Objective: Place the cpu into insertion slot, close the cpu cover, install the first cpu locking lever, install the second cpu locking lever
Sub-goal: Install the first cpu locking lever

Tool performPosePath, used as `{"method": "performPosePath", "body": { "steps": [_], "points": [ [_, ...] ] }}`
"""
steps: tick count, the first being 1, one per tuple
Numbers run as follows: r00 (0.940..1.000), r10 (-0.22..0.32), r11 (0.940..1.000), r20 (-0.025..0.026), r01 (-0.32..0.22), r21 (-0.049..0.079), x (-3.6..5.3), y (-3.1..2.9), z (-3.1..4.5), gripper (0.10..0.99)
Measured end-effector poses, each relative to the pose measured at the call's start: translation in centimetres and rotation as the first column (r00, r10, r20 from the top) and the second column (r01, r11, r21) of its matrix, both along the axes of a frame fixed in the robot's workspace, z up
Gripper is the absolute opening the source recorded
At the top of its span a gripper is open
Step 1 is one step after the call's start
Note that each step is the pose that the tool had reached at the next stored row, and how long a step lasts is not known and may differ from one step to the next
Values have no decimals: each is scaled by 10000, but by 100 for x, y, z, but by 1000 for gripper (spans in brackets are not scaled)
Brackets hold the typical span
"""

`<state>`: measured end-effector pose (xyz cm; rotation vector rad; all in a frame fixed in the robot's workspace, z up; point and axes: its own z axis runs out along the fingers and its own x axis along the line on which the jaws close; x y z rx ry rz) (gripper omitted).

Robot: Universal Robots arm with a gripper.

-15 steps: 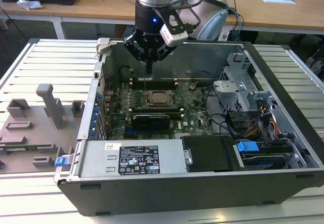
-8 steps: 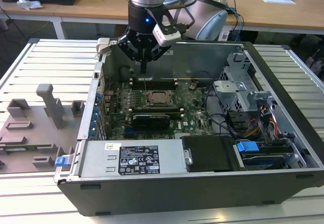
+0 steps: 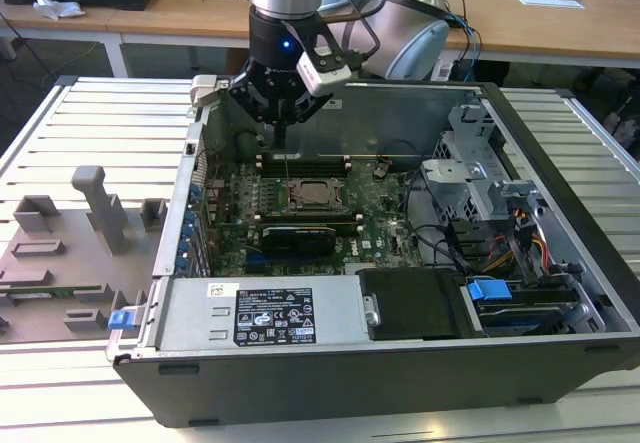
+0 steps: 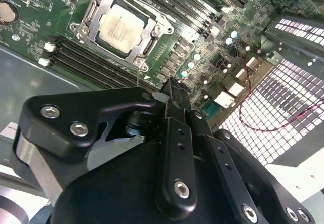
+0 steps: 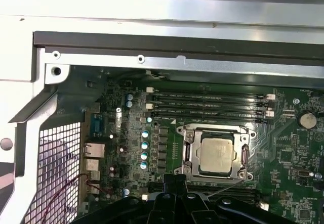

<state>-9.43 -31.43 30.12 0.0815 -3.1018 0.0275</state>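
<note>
1. Hovering over the open computer case (image 3: 560, 213), the gripper (image 3: 283, 133) hangs above the motherboard (image 3: 380, 218), toward the case's back wall in the exterior view.
2. Its fingers (image 4: 174, 113) are pressed together, the black links on both sides folding in to one narrow tip in the second wrist view.
3. A thin metal locking lever (image 4: 137, 77) stands up from the socket area, and its upper end passes behind the gripper's links. I can't tell whether the tip pinches it or is only just beside it.
4. The cpu (image 4: 120, 28), pale and silvery, lies flat in the insertion slot (image 4: 77, 28).
5. The cpu cover (image 4: 153, 32) is down over it, with the chip's top showing through the square window.
6. In the first wrist view the gripper (image 5: 174, 182) sits near the socket, with the cpu (image 5: 217, 154) just past the tip.
7. Long black memory slots (image 5: 210, 105) run on the far side of the socket, and a round coin battery (image 5: 307, 119) lies off to one side on the board.
</note>
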Motion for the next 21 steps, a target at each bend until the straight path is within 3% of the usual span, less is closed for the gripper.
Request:
{"method": "performPosePath", "body": {
  "steps": [9, 13, 21],
  "points": [
    [10000, 2, 10000, 2, -2, 7, -13, 45, -69, 106],
    [10000, 1, 10000, 0, -1, 72, -20, 59, -92, 106],
    [10000, 1, 9992, 1, -1, 388, -49, 125, -135, 106]
  ]
}}
